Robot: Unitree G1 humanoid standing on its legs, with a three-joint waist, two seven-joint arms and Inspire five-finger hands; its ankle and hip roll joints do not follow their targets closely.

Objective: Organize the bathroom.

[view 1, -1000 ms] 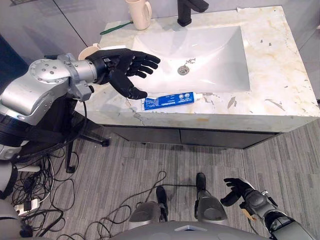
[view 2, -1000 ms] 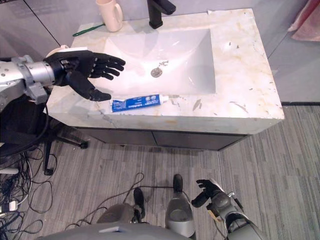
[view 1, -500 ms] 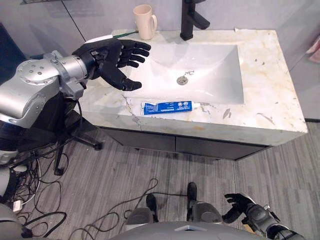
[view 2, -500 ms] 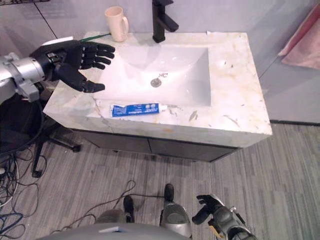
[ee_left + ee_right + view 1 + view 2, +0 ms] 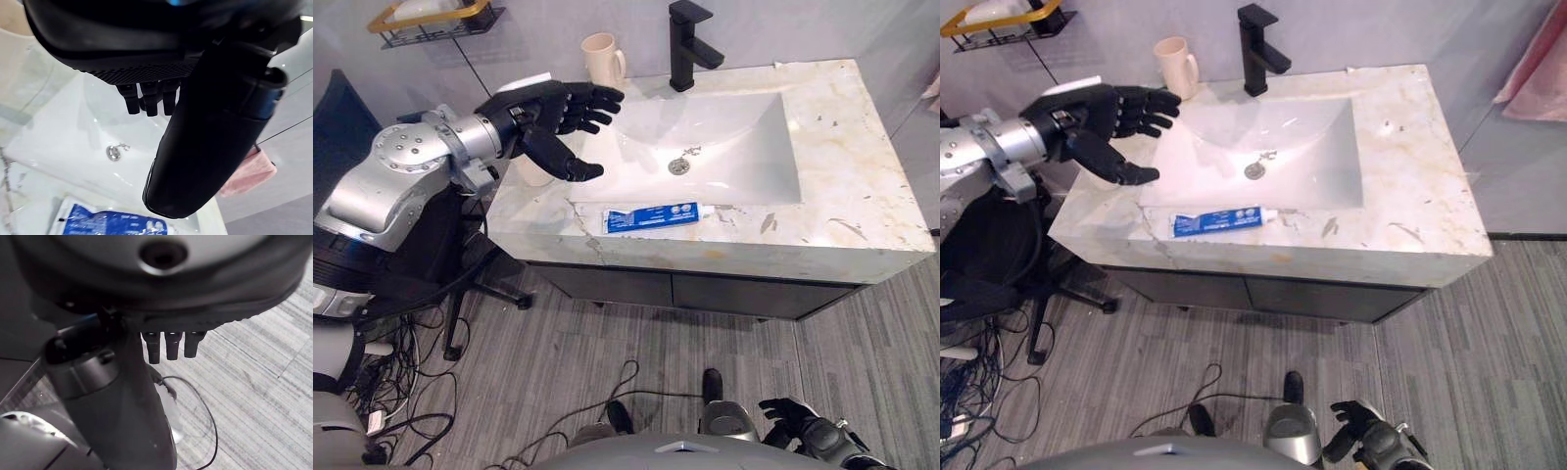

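L hand (image 5: 551,125) fingers spread, empty, above counter (image 5: 862,186) left of sink (image 5: 724,137). Toothpaste (image 5: 651,216) on front edge. R hand (image 5: 1371,446) relaxed, empty, low by floor.

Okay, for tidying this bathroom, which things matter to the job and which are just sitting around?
Belongs to the job:
- toothpaste tube, lying on the counter's front edge
- cream mug beside the faucet
- left hand, open, above the counter's left end

Just there:
- black faucet
- sink basin
- wall rack
- pink towel
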